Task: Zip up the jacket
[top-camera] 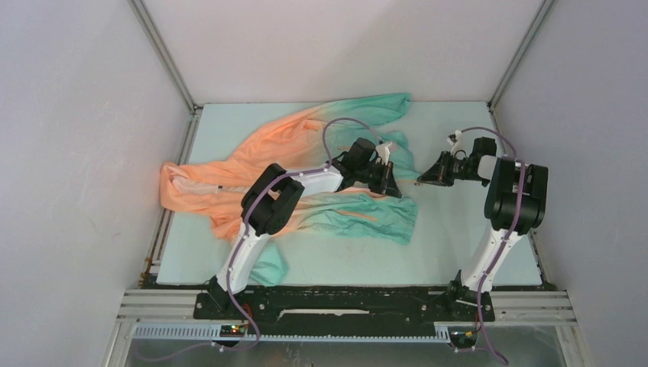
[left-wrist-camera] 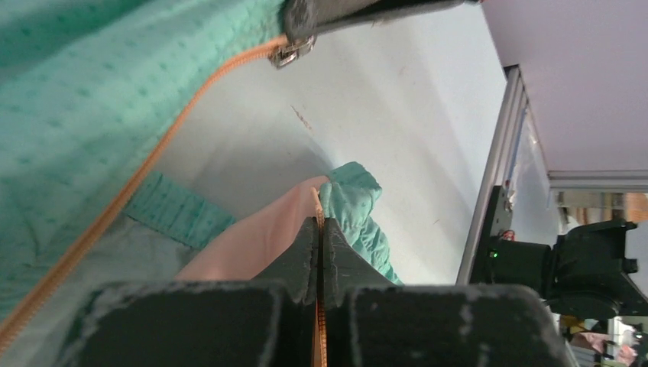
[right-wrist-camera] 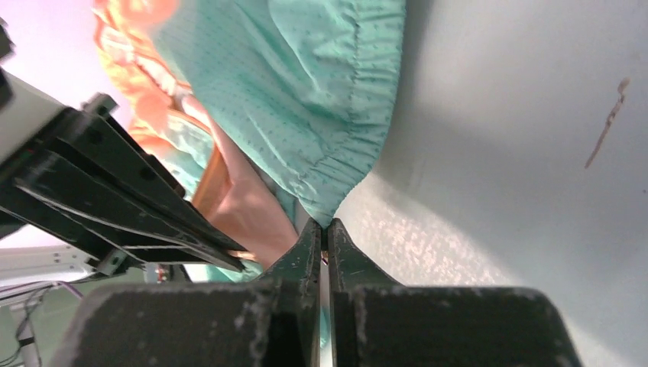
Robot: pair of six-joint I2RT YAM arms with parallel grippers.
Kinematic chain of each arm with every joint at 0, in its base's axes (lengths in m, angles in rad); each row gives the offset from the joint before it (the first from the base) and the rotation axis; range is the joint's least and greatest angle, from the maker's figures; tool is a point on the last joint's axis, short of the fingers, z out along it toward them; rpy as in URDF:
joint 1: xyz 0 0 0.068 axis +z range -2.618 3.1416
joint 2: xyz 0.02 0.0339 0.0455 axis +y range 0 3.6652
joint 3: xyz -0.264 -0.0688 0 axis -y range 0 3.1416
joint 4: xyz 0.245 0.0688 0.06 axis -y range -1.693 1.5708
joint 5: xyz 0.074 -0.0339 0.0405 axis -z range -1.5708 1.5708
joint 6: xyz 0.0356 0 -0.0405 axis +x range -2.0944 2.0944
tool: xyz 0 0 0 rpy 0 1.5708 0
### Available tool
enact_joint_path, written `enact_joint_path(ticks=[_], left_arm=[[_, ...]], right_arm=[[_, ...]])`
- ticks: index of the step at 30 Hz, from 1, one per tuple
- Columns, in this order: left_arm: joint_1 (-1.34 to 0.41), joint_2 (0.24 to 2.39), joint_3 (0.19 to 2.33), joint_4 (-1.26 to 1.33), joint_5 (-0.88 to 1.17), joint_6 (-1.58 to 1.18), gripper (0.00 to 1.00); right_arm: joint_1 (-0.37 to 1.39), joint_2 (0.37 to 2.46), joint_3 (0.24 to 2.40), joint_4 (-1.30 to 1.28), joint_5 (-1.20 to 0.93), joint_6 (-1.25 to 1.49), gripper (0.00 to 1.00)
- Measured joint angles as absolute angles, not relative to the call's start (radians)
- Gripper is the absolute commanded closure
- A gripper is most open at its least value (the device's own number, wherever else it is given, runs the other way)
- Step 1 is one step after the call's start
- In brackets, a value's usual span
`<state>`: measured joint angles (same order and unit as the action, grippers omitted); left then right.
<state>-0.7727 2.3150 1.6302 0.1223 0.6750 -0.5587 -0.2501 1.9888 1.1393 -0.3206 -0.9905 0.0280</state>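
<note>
Bulk of jacket (top-camera: 290, 145) leftward on table (top-camera: 458, 245), right pincer (top-camera: 422, 180) seemingly at hem.

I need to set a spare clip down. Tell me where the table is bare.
Bare: the table, far right corner beyond the right gripper; the near strip between the jacket hem and the arm bases. Crowded: left and centre, where jacket and left gripper sit.

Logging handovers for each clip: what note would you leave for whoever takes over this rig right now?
Left gripper: shut on the orange zipper edge of the jacket, near the hem.
Right gripper: shut, seemingly pinching the zipper pull.
The jacket lies spread on the table, orange end left, teal end by the grippers.
Done: both grips set at the zipper's bottom.
To do: draw the pull along the zipper; no closed stretch shows yet.
</note>
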Motion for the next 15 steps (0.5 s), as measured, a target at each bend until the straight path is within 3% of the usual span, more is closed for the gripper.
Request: enact_joint_path(ticks=[10, 15], left_arm=[[-0.812, 2.247, 1.631, -0.007, 0.556, -0.381, 1.00], [-0.811, 2.245, 1.630, -0.020, 0.514, -0.252, 1.00]], right_arm=[[-0.266, 1.989, 1.095, -0.114, -1.153, 0.266, 1.00], [-0.265, 1.983, 0.981, 0.119, -1.217, 0.476, 1.00]])
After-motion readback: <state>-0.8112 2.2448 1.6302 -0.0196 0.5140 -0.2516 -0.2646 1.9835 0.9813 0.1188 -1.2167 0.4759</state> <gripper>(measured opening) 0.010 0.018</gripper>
